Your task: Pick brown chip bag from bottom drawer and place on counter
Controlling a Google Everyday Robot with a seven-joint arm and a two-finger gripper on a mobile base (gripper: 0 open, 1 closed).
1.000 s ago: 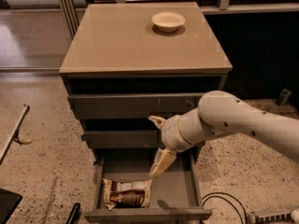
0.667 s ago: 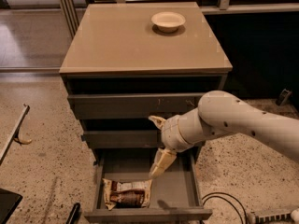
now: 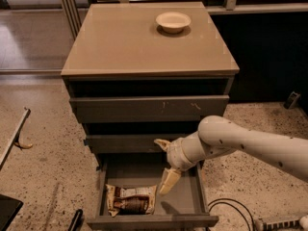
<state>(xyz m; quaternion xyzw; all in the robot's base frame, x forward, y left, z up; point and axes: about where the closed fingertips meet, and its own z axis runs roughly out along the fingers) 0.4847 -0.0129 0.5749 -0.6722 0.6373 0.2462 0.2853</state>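
Observation:
The brown chip bag [image 3: 131, 199] lies flat in the front left of the open bottom drawer [image 3: 192, 196], dark brown in the middle with cream edges. My gripper [image 3: 165, 163] hangs over the drawer's middle, just right of and above the bag, not touching it. Its cream fingers [image 3: 169, 180] are spread apart and hold nothing. The glossy beige counter [image 3: 125, 42] tops the cabinet.
A white bowl [image 3: 173, 21] sits at the back right of the counter. The two upper drawers [image 3: 144, 109] stick out slightly above the gripper. A black cable [image 3: 231, 207] lies on the speckled floor at the right. A dark object [image 3: 7, 213] is at the lower left.
My arm and gripper have lowered toward the open bottom drawer, closer to the bag. The bag and bowl have not moved.

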